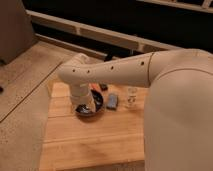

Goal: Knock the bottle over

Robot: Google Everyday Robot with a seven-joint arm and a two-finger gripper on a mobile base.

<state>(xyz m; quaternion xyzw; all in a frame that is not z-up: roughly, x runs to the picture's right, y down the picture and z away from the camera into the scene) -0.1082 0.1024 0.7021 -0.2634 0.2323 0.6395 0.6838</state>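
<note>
One wooden table [90, 145] stands here, and on it I count one black bowl [99, 107], one flat blue block [112, 101], one small clear bottle [131, 97] and one small dark thing [103, 86]. One robot arm [110, 74] reaches in, its one gripper [84, 107] well above the bowl.

The bottle [131, 98] — small, clear — stands upright beside the blue block [112, 101], apart from the claw [85, 106] above the bowl [98, 110].

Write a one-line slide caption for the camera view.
Arm reaches across the wooden table, end effector high over the black bowl; the bottle stands upright beside the blue block.
</note>
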